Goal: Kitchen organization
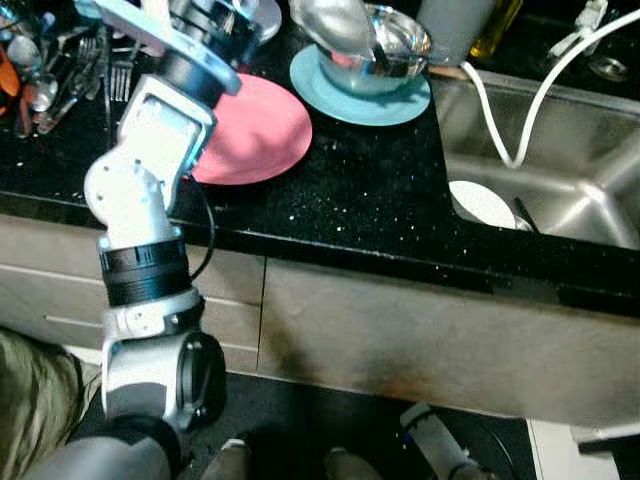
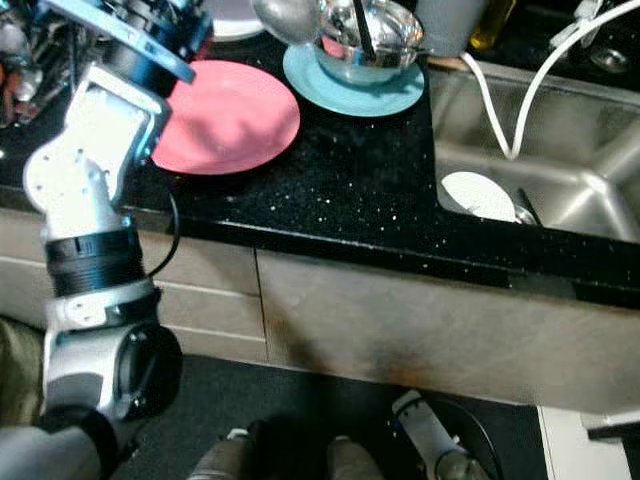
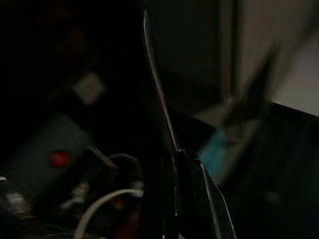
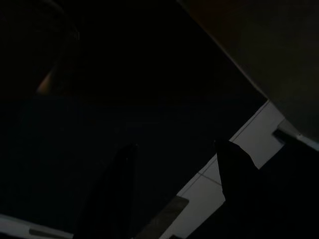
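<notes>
L tool [image 3: 192, 199] clamps thin utensil [image 3: 158, 84], prob. spoon; R tool [image 4: 174, 174] apart.

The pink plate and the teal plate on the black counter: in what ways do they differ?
The pink plate is bare, while the teal plate carries a shiny metal bowl. The pink plate lies nearer the counter's front edge and partly under the left arm; the teal plate sits further back, close to the sink. The pink plate looks larger. Both are round and lie flat on the counter.
</notes>
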